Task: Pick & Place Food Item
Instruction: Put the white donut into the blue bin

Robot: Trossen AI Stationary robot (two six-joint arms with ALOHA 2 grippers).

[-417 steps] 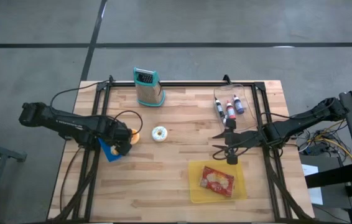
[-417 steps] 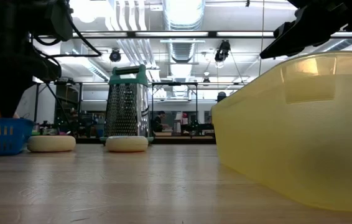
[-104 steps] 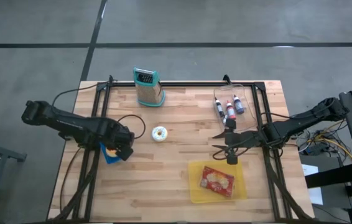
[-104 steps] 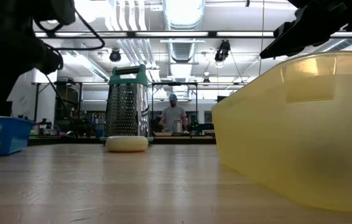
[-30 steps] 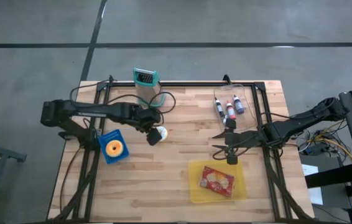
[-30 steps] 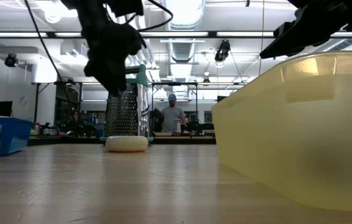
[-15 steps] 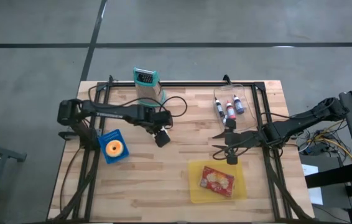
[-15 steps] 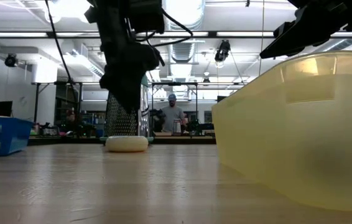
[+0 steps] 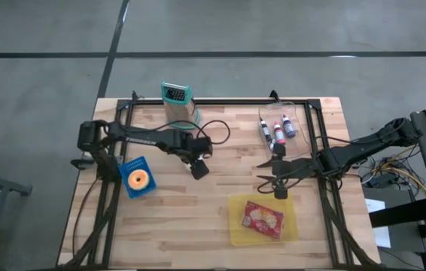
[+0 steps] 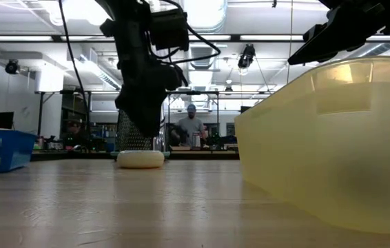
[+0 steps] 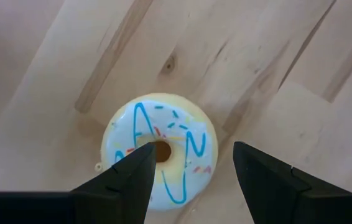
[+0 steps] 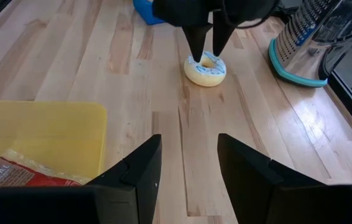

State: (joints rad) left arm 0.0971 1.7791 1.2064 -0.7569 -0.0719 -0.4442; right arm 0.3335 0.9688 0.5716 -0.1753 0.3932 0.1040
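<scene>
Doughnut (image 11: pixel 159 158) with pale icing and blue squiggles is seen lying flat on the wooden table (image 9: pixel 220 218), hole upward, between the grater (image 9: pixel 178 106) and the yellow tray (image 9: pixel 236 229), well apart from both. Being a ring, it has no long axis and points no particular way; only its flat faces are set level with the tabletop.

It is judged to be light and somewhat soft, with an icing that could be marked or slip under hard pressure. A hold across the ring, one finger in or near the hole and the other on the outer edge, or a pinch across the full width, is thought to suit it, with gentle closing.

The left gripper (image 11: pixel 190 180) is held directly above the doughnut, its jaws parted and holding nothing; one fingertip is seen over the hole, the other beyond the rim. The right gripper (image 12: pixel 187 171) is parked near the tray, jaws apart and empty.

An orange doughnut (image 9: pixel 138 178) is seen in the blue basket (image 9: pixel 126 185), and a packet (image 9: pixel 263 218) in the tray.
</scene>
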